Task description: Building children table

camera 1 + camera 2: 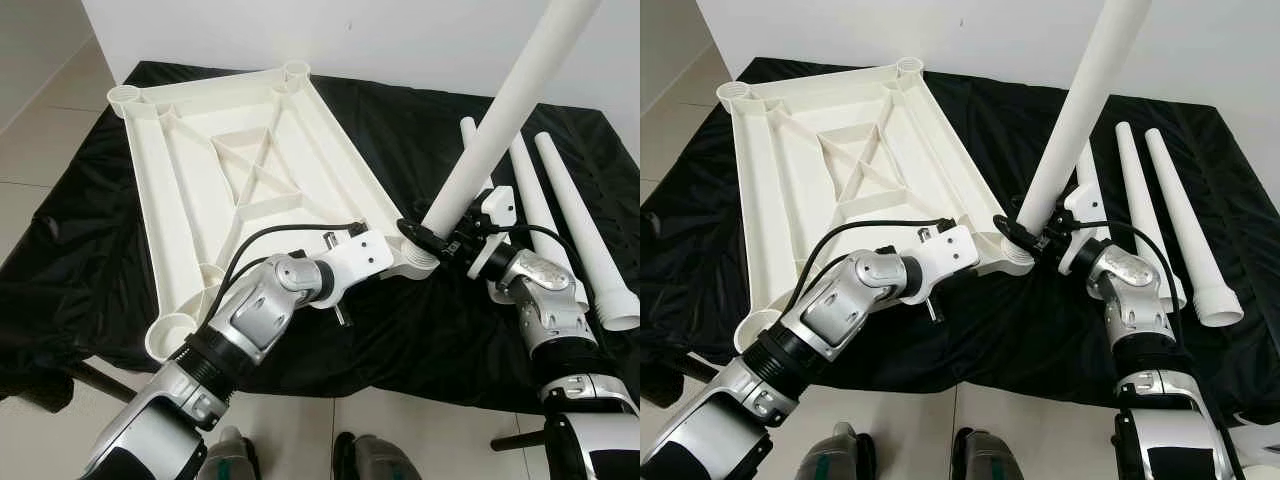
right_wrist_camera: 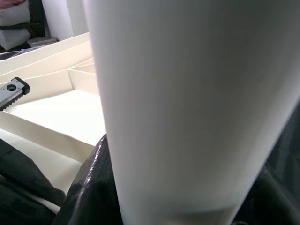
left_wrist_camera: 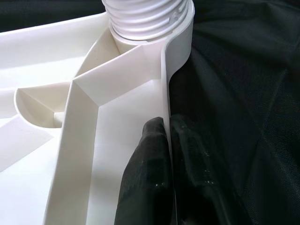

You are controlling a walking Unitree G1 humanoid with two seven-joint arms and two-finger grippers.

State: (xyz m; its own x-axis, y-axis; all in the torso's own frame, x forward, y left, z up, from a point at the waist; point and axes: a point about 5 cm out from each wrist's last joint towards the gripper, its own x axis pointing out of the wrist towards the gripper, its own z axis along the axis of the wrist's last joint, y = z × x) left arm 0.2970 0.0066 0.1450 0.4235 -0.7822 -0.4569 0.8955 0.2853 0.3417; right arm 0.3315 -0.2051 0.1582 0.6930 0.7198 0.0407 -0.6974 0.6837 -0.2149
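The tabletop (image 1: 250,170) lies underside up, its rim pinched between the left gripper (image 3: 166,154) fingers, likely to steady it. Just beyond them sits the corner socket (image 3: 150,21), where the right gripper (image 1: 428,238), fingers clamped round a leg (image 1: 500,120), seats its threaded end. Three spare legs (image 1: 575,215) lie beside, on a black cloth (image 1: 90,260) over the worktop, against a white wall (image 1: 400,40).

I see the left gripper (image 3: 164,154) reaching forward low, fingers pinched tight. My right gripper (image 1: 432,238) angles inward, wrist bent, fingers clamped. Both silver arms extend forward, elbows bent.
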